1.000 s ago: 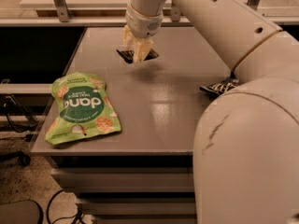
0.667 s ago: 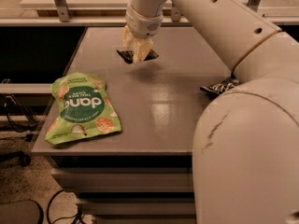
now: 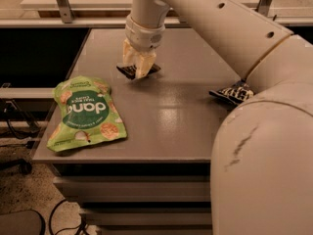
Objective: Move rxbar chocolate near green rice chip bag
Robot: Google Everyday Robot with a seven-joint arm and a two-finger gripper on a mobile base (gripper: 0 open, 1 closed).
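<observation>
The rxbar chocolate [image 3: 127, 71] is a small dark flat bar at the back middle of the grey table [image 3: 171, 121]. My gripper [image 3: 138, 68] comes down from above and is shut on the bar, whose ends stick out on both sides of the pale fingers [image 3: 143, 64]. The bar is held a little above the table surface. The green rice chip bag [image 3: 85, 112] lies flat near the table's front left corner, about a bag's length in front and to the left of the gripper.
A dark blue chip bag [image 3: 232, 93] lies at the right side of the table, partly hidden by my arm [image 3: 254, 141], which fills the right of the view. The table's left edge and front edge run close to the green bag.
The gripper has moved a little to the left and towards the front of the table, carrying the bar with it. The green bag and the blue bag have not moved.
</observation>
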